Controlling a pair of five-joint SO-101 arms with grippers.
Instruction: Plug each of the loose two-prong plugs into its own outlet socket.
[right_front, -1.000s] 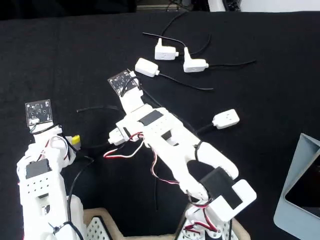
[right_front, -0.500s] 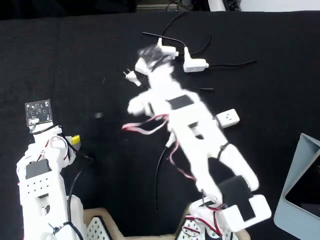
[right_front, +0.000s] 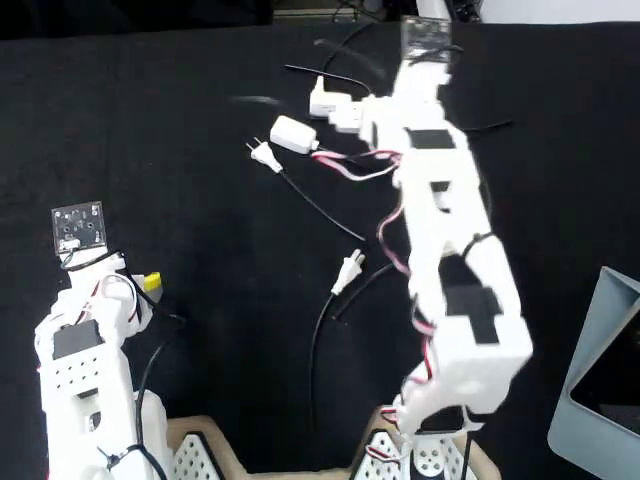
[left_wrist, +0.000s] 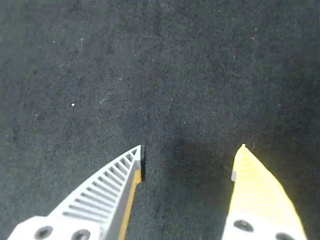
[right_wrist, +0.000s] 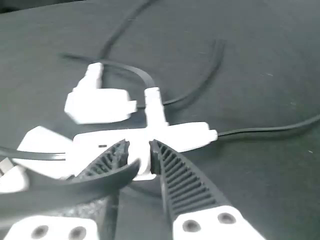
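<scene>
White against the black cloth (right_front: 150, 120), one loose plug (right_front: 262, 153) is lying on the far half of the table. Its prongs are pointing off to the far left and its cord is trailing back toward the middle. A white socket block (right_front: 293, 133) is sitting just beside it. A second loose plug (right_front: 349, 269) is lying mid-table on a diagonal, with its cord running down toward the arm bases.

The right gripper (right_wrist: 139, 146) is hanging farther out over the socket cluster, at a block (right_wrist: 185, 135) that is already carrying a seated plug (right_wrist: 153, 102). I cannot tell whether it is pinching that block or only standing over it. Both loose plugs are therefore lying to its left and nearer the bases, so picking one up probably means drawing back that way.

The left gripper (left_wrist: 190, 147) is resting spread apart over bare cloth at the near left, well apart from both plugs, so the right arm looks nearer.
</scene>
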